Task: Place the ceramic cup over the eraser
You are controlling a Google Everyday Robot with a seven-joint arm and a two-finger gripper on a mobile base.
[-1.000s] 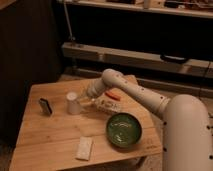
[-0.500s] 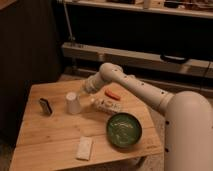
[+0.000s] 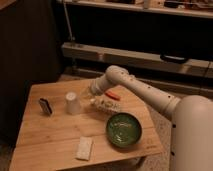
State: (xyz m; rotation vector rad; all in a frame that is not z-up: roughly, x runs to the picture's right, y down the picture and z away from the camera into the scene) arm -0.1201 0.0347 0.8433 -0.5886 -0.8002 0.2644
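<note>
The small white ceramic cup [image 3: 73, 102] stands on the wooden table [image 3: 50, 135], left of the middle; it looks upside down. A small dark block [image 3: 45, 106], which looks like the eraser, lies to the cup's left, apart from it. My gripper [image 3: 86, 94] hangs at the end of the white arm [image 3: 140, 90], just right of the cup's top and close to it. I cannot tell whether it touches the cup.
A green bowl [image 3: 123, 130] sits at the front right. A white packet [image 3: 106, 105] and an orange-red item [image 3: 113, 94] lie under the arm. A flat white pad [image 3: 84, 148] lies near the front edge. Dark shelving stands behind the table.
The gripper has moved right and slightly up, away from the cup. The cup, the dark block and the bowl have not moved.
</note>
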